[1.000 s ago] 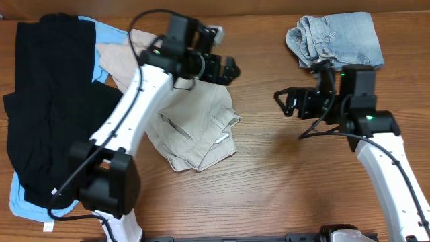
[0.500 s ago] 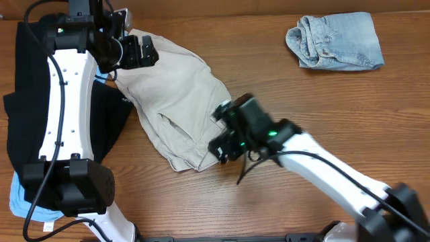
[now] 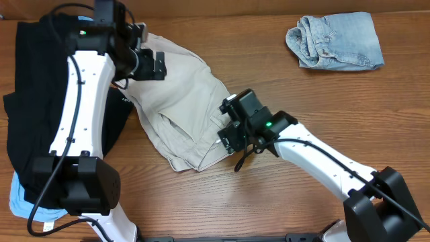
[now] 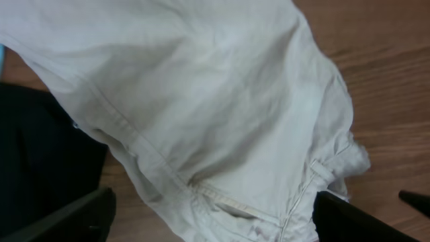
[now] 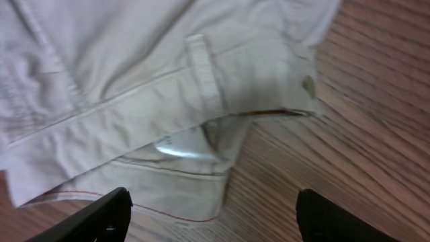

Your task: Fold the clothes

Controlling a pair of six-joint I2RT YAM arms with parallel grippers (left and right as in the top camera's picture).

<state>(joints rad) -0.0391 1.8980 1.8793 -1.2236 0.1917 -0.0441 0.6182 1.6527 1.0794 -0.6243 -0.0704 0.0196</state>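
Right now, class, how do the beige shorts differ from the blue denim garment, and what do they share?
Colour: the beige shorts are pale tan; the denim garment is faded blue. State: the beige shorts lie spread and rumpled; the denim garment is folded compactly. Place: the beige shorts adjoin the black garments; the denim garment sits apart, far right. Both rest on the wooden table.

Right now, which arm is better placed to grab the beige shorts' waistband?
Right: the right gripper, open, hovers over the beige shorts' waistband; the left gripper is at the far end, by the black garments.
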